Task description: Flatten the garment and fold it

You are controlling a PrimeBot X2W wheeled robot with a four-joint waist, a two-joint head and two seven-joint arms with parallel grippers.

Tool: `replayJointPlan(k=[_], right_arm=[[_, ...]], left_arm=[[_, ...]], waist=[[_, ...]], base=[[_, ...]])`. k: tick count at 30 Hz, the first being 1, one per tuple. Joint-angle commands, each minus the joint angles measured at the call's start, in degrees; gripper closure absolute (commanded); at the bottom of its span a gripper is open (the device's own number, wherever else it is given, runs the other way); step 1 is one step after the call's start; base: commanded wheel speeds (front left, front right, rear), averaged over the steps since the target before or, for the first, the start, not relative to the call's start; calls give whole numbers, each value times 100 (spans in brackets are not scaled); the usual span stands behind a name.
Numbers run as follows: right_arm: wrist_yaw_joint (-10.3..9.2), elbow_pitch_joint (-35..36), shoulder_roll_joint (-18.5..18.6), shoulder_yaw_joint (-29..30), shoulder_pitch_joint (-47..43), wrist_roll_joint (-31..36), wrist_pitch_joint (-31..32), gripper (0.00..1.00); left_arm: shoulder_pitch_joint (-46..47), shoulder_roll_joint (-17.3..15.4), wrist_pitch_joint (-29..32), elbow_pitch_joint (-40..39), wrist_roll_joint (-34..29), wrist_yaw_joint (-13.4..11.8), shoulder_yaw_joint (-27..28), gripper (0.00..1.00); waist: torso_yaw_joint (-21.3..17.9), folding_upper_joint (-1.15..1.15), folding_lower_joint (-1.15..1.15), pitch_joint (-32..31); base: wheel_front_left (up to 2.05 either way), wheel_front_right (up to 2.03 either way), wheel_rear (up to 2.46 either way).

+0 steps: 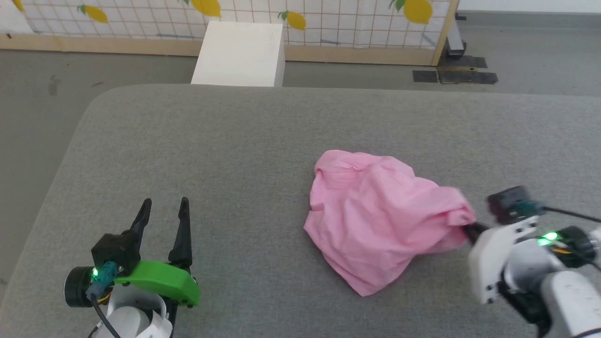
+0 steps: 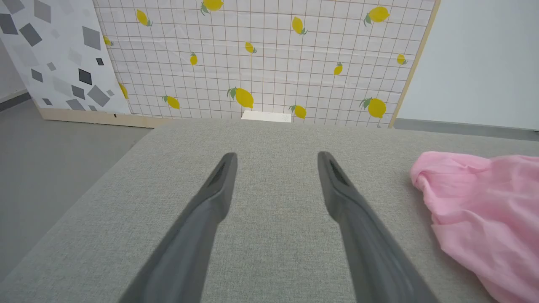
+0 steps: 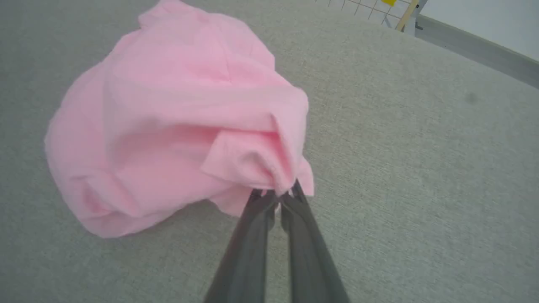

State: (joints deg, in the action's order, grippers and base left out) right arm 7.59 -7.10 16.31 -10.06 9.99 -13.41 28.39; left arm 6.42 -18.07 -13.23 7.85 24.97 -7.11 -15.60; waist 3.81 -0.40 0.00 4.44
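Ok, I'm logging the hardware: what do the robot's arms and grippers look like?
Both grippers end in two long, dark grey, tapering fingers. The left gripper has a bright green cover, a black camera block, a green light and a teal plug with a black cable. The right gripper has a white housing, with the same block, plug, cable and light. Forearms are pale.

Garment (image 1: 375, 220): thin pink cloth, matt, soft, heavily wrinkled. Table cover (image 1: 235, 155): grey woven fabric, matt, coarse grain. Left gripper (image 1: 165, 201) fingers (image 2: 202, 227): dark grey, matt, smooth, plastic-looking. Green cover (image 1: 159, 281) behind them: smooth plastic, slight sheen. Right gripper (image 3: 274, 197) housing (image 1: 493, 253): white smooth plastic. Box (image 1: 239, 54): white, matt. Screen (image 2: 269, 54): printed sheet, pale wood frame (image 1: 141, 45). Floor (image 1: 37, 103): grey, smooth.
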Motion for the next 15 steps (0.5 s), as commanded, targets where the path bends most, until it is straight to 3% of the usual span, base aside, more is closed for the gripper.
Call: replayJointPlan(k=[1, 7, 13, 14, 15], right_arm=[[-10, 80, 87, 245, -101, 83, 5, 100], [-10, 44, 211, 1196, -474, 221, 191, 100], [-10, -530, 44, 1887, -880, 226, 22, 100], [-10, -660, -14, 1999, -922, 256, -82, 76], [-10, -760, -78, 2078, -936, 262, -183, 62]], left_arm=[[-1, -6, -30, -6, 85, -16, -7, 0], [-12, -27, -5, -4, 92, -21, -44, 0], [-13, -22, 20, 28, 105, -28, -91, 0], [-17, -27, 29, 35, 107, -32, -95, 0], [-22, -31, 30, 39, 109, -37, -96, 0]], waist=[[-96, 40, 0, -47], [-248, 40, 0, -60], [-322, 40, 0, -46], [-333, 40, 0, -42], [-342, 40, 0, -43]], base=[[0, 0, 0], [0, 0, 0], [0, 0, 0], [0, 0, 0], [0, 0, 0]])
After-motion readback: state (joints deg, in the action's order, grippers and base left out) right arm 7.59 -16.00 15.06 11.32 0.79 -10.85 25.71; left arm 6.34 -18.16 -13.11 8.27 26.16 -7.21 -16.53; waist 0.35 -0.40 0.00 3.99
